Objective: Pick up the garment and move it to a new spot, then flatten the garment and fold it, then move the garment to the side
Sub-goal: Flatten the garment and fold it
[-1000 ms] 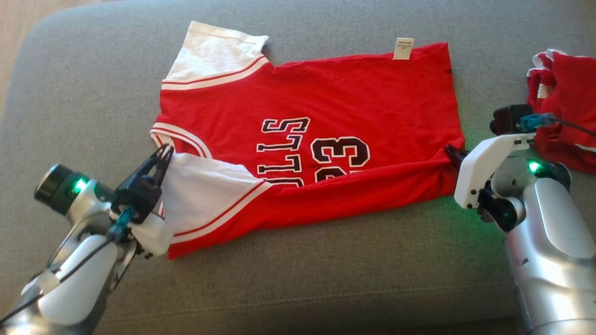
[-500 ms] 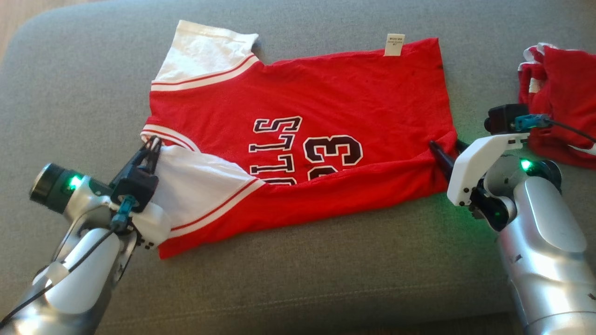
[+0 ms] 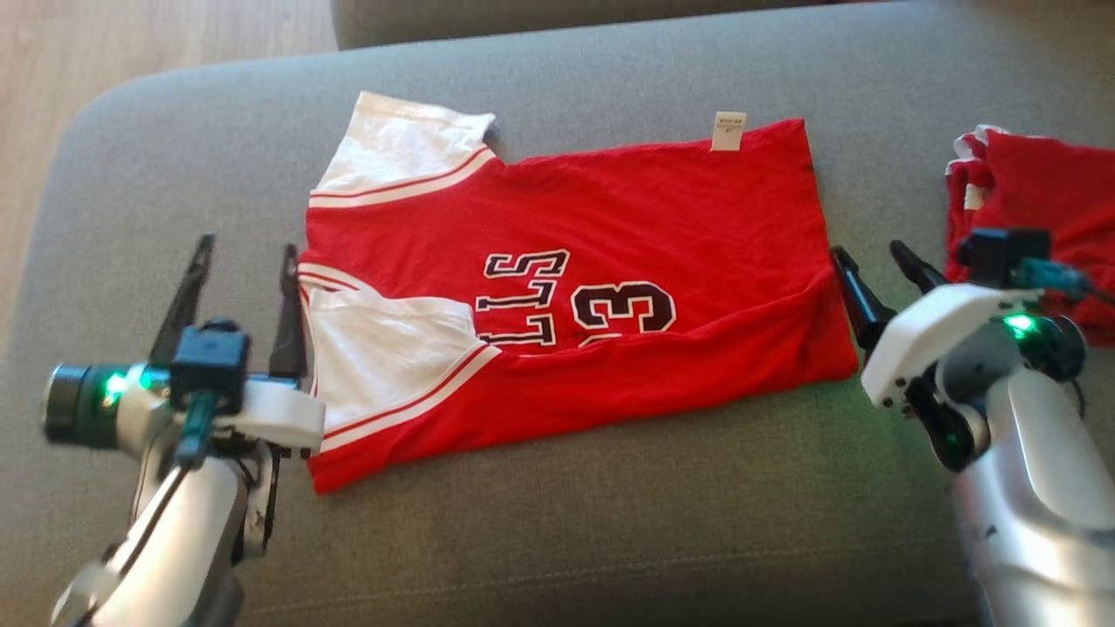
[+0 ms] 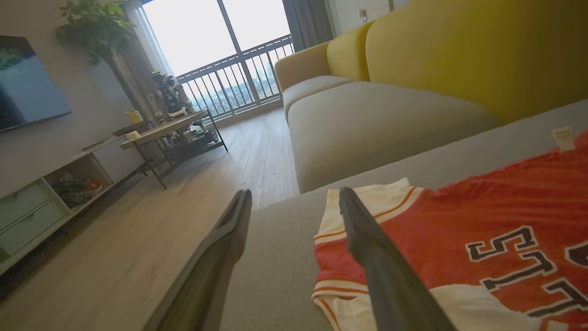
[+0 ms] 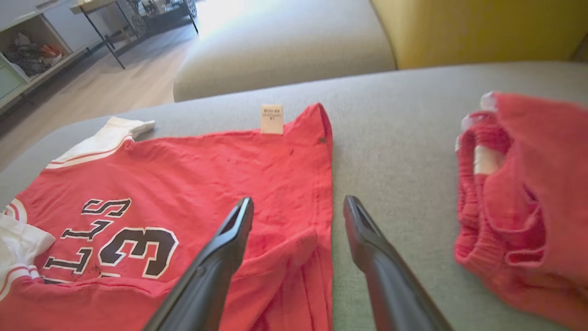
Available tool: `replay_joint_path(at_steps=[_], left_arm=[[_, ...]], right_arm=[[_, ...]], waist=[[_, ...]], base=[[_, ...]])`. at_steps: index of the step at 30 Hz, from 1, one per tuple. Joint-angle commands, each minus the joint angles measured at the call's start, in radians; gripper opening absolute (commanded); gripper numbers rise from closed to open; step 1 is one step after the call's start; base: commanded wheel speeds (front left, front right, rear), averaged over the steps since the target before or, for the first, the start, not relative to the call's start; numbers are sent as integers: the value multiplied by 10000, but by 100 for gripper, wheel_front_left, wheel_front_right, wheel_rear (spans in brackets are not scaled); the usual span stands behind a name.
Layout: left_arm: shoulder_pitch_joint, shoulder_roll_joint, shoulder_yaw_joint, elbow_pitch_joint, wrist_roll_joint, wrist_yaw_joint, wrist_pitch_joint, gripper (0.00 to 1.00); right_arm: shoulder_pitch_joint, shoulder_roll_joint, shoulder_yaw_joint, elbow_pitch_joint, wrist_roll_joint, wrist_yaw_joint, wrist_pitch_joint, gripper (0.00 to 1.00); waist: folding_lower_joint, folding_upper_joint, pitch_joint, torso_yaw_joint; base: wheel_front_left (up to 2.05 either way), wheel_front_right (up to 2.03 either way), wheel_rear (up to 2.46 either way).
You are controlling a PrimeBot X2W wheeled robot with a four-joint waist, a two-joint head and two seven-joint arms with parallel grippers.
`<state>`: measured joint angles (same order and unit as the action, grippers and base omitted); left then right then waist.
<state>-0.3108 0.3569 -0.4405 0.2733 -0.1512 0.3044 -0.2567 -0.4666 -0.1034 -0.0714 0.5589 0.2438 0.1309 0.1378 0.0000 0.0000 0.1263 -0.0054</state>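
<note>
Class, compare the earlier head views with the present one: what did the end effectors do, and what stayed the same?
The left end effector let go of the white sleeve of the red jersey; the right end effector let go of its hem corner. Both now stand open. The jersey stays folded along its near edge; the bundled red garment stays put.

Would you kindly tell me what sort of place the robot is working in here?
Most likely a home living room: a yellow-backed sofa, a television against the wall, and a tall balcony window beyond a wooden floor.
</note>
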Motion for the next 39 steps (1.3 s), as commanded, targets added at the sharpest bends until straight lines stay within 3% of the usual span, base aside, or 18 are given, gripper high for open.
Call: replay_joint_path(at_steps=[1, 5, 9, 13, 21, 25, 27, 33, 39], left_arm=[[-78, 140, 798, -827, -109, 330, -51, 100], [1002, -413, 1806, -2589, -360, 902, -51, 100], [2124, -1073, 2711, -3812, -468, 975, -51, 100], [2978, -1613, 3161, -4096, -340, 556, -51, 100], [3588, -2459, 3296, -3872, 132, -67, -51, 100], [3640, -2682, 3344, -3315, 188, -394, -51, 100], [3622, -2774, 3198, -2449, 137, -766, -51, 100], [3163, -2903, 2990, -413, -98, -1295, -51, 100], [2390, -2951, 2919, 1747, -258, -1271, 23, 100]], right_arm=[[96, -156, 230, -714, -237, -2, -397, 100], [951, -132, 150, -1902, -603, -2, -1432, 100], [1908, 122, 87, -2973, -731, -2, -2498, 100], [2866, 383, -388, -3723, -796, -2, -3384, 100], [3738, 524, -565, -4377, -846, -2, -3880, 100], [3629, 529, -398, -4414, -640, -2, -3926, 100], [3504, 530, -303, -4431, -588, -2, -3942, 100], [3390, 531, -265, -4398, -301, -2, -3971, 100], [3209, 531, -279, -4400, -141, -2, -3987, 100]], waist=[[0, 0, -209, 17], [0, 0, -562, 76], [0, 0, -928, 101], [0, 0, -1134, 231], [0, 0, -1079, 336], [0, 0, -966, 310], [0, 0, -853, 236], [0, 0, -584, 25], [0, 0, -337, -267]], base=[[0, 0, 0], [0, 0, 0], [0, 0, 0], [0, 0, 0], [0, 0, 0], [0, 0, 0], [0, 0, 0], [0, 0, 0], [0, 0, 0]])
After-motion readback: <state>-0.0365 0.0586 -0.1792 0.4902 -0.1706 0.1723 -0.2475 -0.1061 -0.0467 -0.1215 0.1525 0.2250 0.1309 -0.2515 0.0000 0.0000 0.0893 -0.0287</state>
